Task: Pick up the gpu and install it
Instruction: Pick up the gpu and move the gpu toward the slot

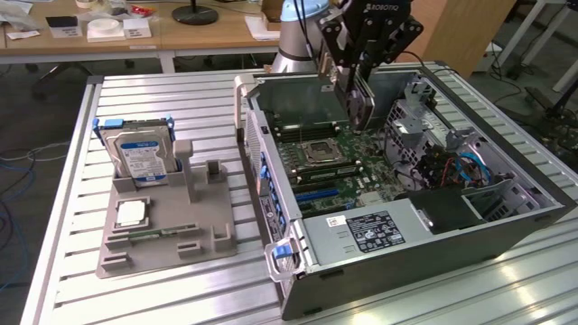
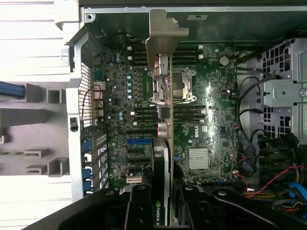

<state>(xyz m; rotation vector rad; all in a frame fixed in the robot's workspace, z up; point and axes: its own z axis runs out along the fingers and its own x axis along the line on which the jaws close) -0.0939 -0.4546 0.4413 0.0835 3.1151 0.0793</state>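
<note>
Silver slatted aluminium table (image 1: 162, 101) carrying an open dark grey computer case (image 1: 407, 250) that lies on its side with its interior facing up. On the case floor lies the green motherboard (image 1: 352, 152), with a square silver processor socket (image 1: 321, 152) near its middle. At the exterior view's left, beside the case, a grey moulded parts holder (image 1: 181, 244) supports an upright silver hard drive with a blue-white label (image 1: 140, 156). The black two-fingered gripper (image 1: 354, 74) is above the far part of the case. Its fingers (image 2: 139, 211) pinch the gpu (image 2: 162, 158) (thin green card, black cooler, silver end bracket (image 2: 165, 38)). The card stands on edge over the motherboard; its lower edge is clear of the board.
</note>
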